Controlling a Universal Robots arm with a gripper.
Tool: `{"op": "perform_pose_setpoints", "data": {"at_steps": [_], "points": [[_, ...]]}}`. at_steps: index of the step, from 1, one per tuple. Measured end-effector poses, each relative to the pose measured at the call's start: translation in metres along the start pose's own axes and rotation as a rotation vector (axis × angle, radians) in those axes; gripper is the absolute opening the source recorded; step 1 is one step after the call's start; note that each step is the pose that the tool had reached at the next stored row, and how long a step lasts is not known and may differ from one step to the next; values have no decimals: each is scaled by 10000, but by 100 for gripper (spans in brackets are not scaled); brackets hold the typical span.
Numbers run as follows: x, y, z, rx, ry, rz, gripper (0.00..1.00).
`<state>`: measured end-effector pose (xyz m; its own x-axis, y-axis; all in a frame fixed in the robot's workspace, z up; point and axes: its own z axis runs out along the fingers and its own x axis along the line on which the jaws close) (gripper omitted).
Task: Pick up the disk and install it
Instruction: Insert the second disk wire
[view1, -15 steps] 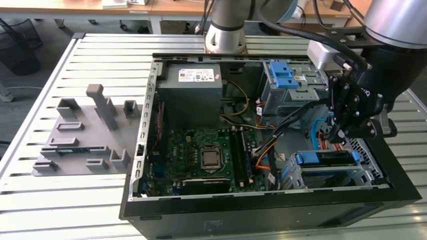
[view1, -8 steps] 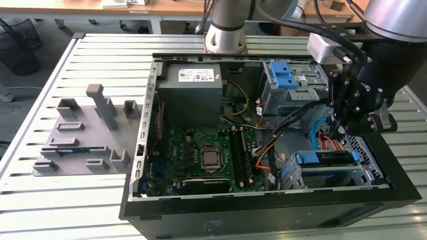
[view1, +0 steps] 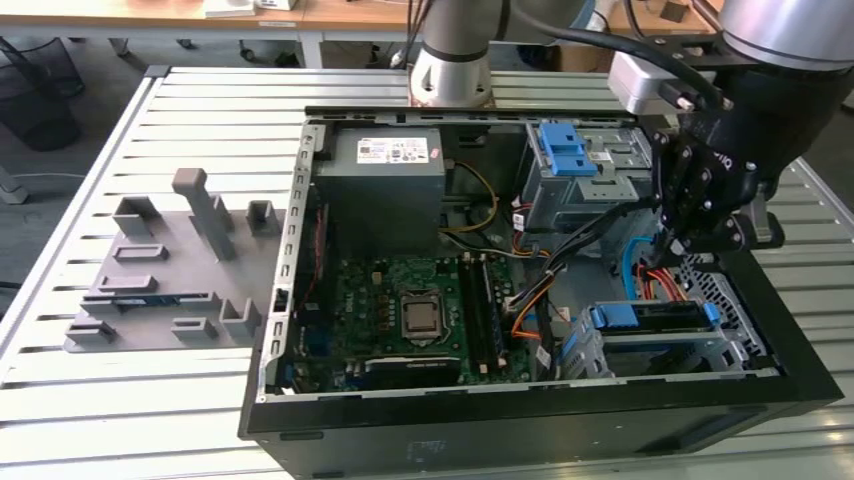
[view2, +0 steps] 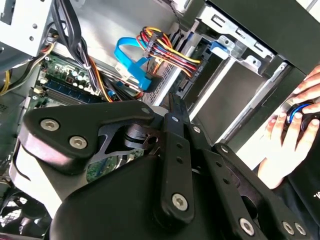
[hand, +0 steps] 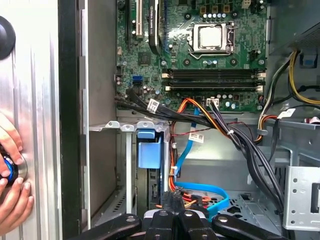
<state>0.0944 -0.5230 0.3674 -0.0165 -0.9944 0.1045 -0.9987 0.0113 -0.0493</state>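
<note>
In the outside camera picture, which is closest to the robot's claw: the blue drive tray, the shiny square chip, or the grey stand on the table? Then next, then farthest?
1. Blue drive tray, just below the gripper, inside the case.
2. Shiny square chip, mid-motherboard.
3. Grey stand, outside the case at the exterior view's left.

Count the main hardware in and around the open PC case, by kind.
Computer case: 1
Motherboard: 1
Power supply box: 1
Drive cage with blue latches: 1
Disk in blue carrier, sitting in the lower bay: 1
Grey fixture plate on the table: 1
Gripper, above the bay: 1
Total: 7
</note>
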Motion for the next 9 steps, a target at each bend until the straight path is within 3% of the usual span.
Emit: {"op": "perform_pose_setpoints", "data": {"at_steps": [9], "points": [[-69, -3, -89, -5, 0, -1, 11]]}}
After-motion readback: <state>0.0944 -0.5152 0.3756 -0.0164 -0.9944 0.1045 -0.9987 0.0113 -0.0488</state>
